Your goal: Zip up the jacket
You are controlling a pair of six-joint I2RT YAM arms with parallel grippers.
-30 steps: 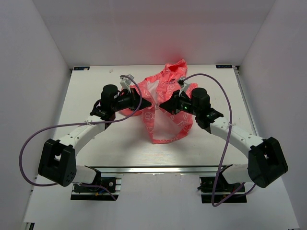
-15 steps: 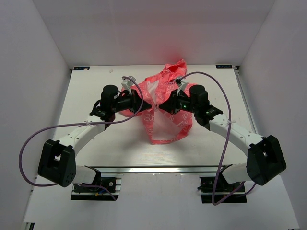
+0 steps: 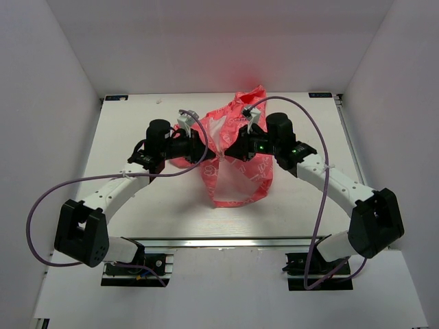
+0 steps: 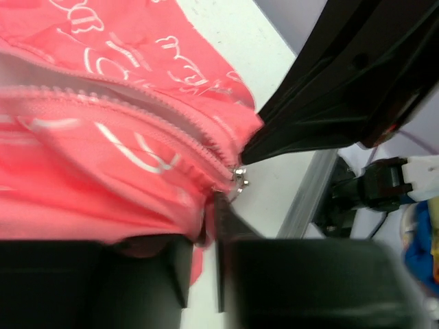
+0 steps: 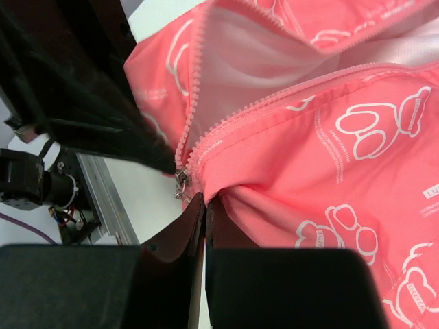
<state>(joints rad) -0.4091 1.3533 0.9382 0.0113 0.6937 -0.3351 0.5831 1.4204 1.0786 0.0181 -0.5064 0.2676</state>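
Observation:
The coral-pink jacket point(image 3: 236, 164) lies crumpled mid-table, its front partly apart with the white lining showing. Both grippers meet at its zipper. In the right wrist view my right gripper point(image 5: 204, 200) is shut on a fold of jacket point(image 5: 329, 137) fabric just beside the metal zipper slider point(image 5: 182, 179). In the left wrist view my left gripper point(image 4: 206, 221) has its jaws slightly apart, table showing through the gap. Pink jacket point(image 4: 103, 137) fabric drapes over one finger, and the slider point(image 4: 239, 177) sits just past the tips. From above, left gripper point(image 3: 206, 146) and right gripper point(image 3: 230, 152) nearly touch.
White walls enclose the white table point(image 3: 137, 205) on three sides. An aluminium rail point(image 3: 226, 241) runs along the near edge between the arm bases. Purple cables point(image 3: 41, 205) loop off both arms.
Both grippers have stayed almost in place, and the jacket looks much the same. The left jaws, shut before, now stand slightly apart.

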